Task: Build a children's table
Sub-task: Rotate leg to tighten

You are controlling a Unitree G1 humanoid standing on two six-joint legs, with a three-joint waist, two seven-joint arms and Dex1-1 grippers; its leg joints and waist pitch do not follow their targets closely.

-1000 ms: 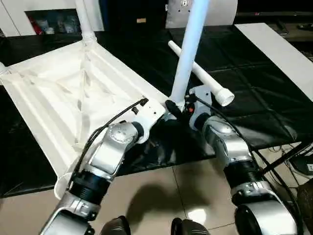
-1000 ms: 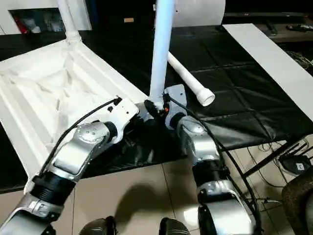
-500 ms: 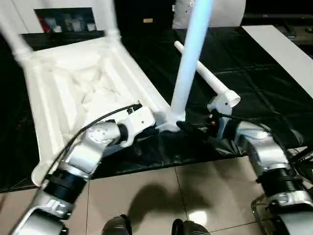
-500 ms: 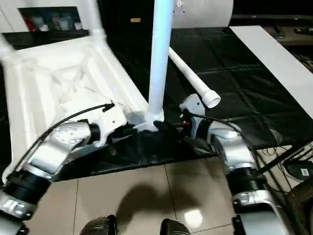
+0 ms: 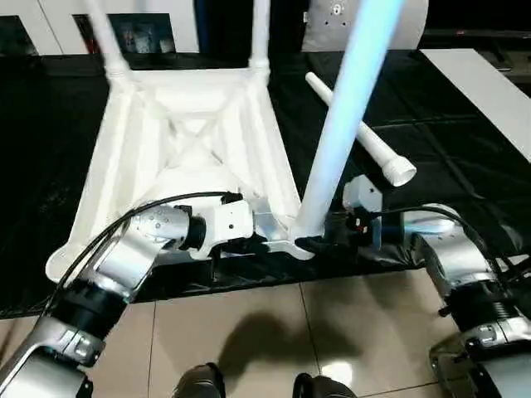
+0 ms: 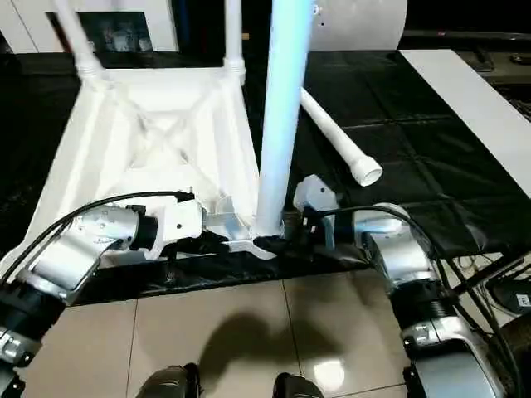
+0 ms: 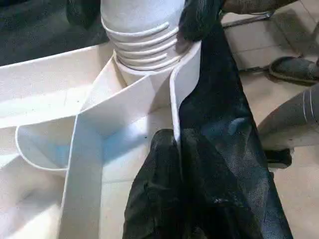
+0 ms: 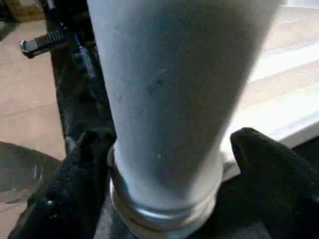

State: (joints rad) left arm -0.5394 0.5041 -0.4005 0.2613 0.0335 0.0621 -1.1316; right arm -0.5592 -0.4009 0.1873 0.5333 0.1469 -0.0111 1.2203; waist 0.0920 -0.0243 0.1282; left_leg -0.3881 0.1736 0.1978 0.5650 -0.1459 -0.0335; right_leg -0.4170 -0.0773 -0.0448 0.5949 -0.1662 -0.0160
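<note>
The children's table top [image 5: 166, 149] lies underside up on the black work table, with two legs [image 5: 104, 33] standing in its far corner sockets. A third leg [image 5: 344, 141] stands upright in the near right socket, its threaded collar [image 7: 139, 45] partly showing above the socket. My right gripper [image 5: 311, 245] is open around this leg's base; one finger [image 8: 89, 149] touches the collar and the other sits a little off. My left gripper [image 5: 253, 242] is shut on the top's thin rim [image 7: 174, 109] beside that socket. A loose leg [image 5: 386, 157] lies to the right.
The near socket sits at the work table's front edge, above the tiled floor [image 5: 249, 332] and my feet [image 5: 199, 383]. A long white board [image 5: 489, 91] lies at the right. Cables [image 6: 506, 282] hang by the right arm. A white cabinet [image 5: 50, 21] stands behind.
The table top has swung round on the black table from slanted to nearly square to me. My right forearm moved out to the right, fingers still at the leg's base. The left grip held.
</note>
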